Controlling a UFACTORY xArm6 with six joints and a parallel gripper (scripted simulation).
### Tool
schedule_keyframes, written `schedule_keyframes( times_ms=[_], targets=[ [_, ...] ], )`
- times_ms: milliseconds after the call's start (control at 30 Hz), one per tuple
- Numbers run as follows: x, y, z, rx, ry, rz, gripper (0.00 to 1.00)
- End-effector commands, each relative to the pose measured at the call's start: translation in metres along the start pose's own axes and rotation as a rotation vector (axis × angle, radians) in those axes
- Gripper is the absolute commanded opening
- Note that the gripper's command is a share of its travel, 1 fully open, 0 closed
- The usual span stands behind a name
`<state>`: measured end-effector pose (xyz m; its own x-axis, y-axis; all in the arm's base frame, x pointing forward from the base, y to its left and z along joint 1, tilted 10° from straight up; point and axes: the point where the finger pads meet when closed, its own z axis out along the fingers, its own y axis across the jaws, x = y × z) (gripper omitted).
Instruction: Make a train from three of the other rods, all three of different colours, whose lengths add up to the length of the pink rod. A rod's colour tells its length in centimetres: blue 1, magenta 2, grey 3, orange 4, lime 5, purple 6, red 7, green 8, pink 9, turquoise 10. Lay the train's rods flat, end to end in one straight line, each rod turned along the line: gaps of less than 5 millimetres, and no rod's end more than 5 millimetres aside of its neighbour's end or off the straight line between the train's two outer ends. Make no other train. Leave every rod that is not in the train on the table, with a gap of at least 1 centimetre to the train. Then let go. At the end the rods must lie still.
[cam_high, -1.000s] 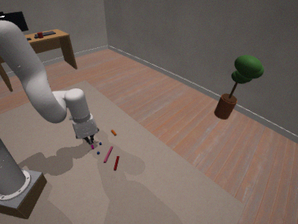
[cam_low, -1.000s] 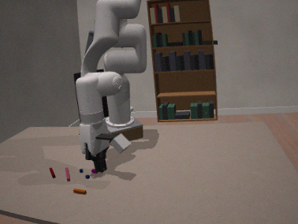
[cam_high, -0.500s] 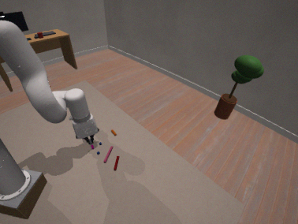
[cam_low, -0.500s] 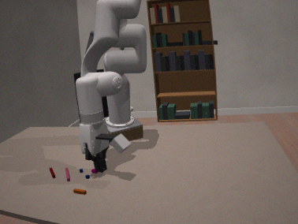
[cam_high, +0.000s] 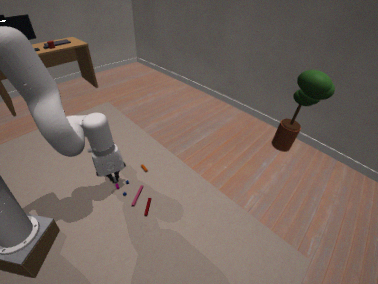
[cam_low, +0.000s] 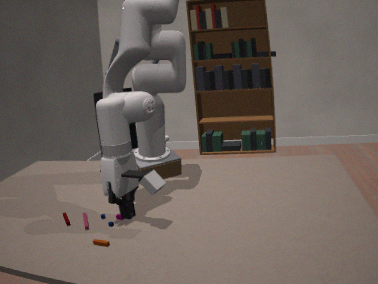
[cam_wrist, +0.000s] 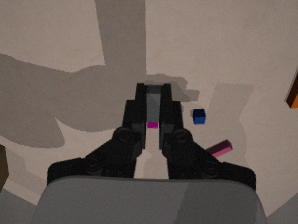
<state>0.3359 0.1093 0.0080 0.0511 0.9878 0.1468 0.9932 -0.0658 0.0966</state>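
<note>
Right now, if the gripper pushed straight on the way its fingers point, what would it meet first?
The gripper, shut on the short magenta rod, points straight down; it would press that rod into the beige table top, apparently already close.

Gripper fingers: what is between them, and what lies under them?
The gripper is shut on the magenta rod; only a small magenta patch shows between the fingers. The rod's remaining length and the mat directly beneath are covered by the fingers.
</note>
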Motion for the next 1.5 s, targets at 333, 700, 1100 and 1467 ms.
schedule_keyframes(
  times_ms=[333,700,1100,1467],
  targets=[
    [0.0004,0.0011,0.0091,-0.003,0.001,0.000,0.04],
    [0.0004,0.0011,0.0103,-0.003,0.001,0.000,0.04],
    [0.0004,0.0011,0.0103,-0.003,0.001,0.000,0.04],
    [0.0004,0.0011,0.0103,-0.003,0.001,0.000,0.04]
  ],
)
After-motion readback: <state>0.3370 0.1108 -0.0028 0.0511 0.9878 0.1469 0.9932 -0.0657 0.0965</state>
